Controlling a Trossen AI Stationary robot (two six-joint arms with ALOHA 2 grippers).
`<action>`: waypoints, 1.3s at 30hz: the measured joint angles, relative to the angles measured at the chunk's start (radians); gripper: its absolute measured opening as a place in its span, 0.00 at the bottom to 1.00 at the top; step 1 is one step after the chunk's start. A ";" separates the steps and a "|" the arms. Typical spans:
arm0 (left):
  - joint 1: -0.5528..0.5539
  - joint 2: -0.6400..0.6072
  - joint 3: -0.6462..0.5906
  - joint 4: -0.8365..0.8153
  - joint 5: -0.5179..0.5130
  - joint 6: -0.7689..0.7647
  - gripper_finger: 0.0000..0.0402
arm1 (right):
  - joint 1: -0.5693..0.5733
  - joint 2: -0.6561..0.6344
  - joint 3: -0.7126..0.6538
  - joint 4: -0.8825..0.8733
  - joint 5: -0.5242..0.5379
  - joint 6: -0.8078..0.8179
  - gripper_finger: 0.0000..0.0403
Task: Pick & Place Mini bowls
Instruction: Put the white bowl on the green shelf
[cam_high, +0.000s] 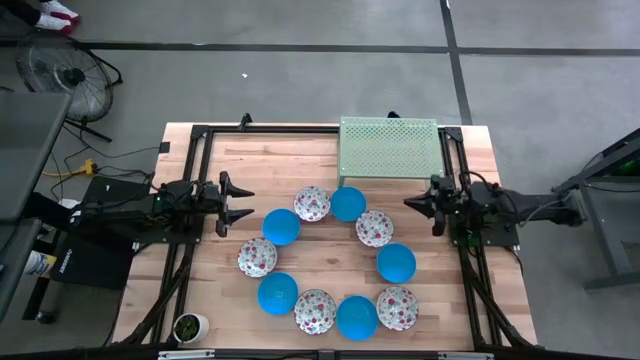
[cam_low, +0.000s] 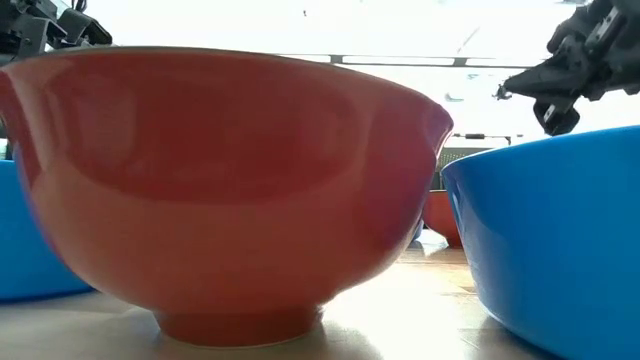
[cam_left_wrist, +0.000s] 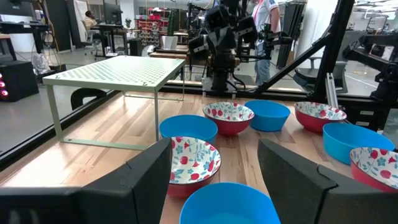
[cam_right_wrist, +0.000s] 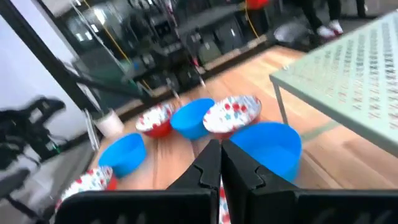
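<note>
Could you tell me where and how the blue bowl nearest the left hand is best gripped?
Probably by its rim, from above. The blue bowl sits upright and open, so one finger could go inside the wall and one outside. The side facing the left hand is free; floral bowls crowd two of the others.

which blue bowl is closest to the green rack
The blue bowl at the ring's top, right beside the green rack; the other four blue ones sit farther away.
</note>
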 joint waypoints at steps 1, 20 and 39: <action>0.000 0.000 0.000 0.000 0.000 0.000 0.58 | 0.000 0.017 0.034 -0.049 0.002 -0.009 0.00; 0.000 0.000 0.000 0.000 0.000 0.000 0.58 | 0.000 0.606 0.540 -0.420 -0.054 0.180 0.00; 0.000 0.000 0.000 0.000 0.000 0.000 0.58 | 0.000 1.021 0.657 -0.789 -0.256 0.634 0.00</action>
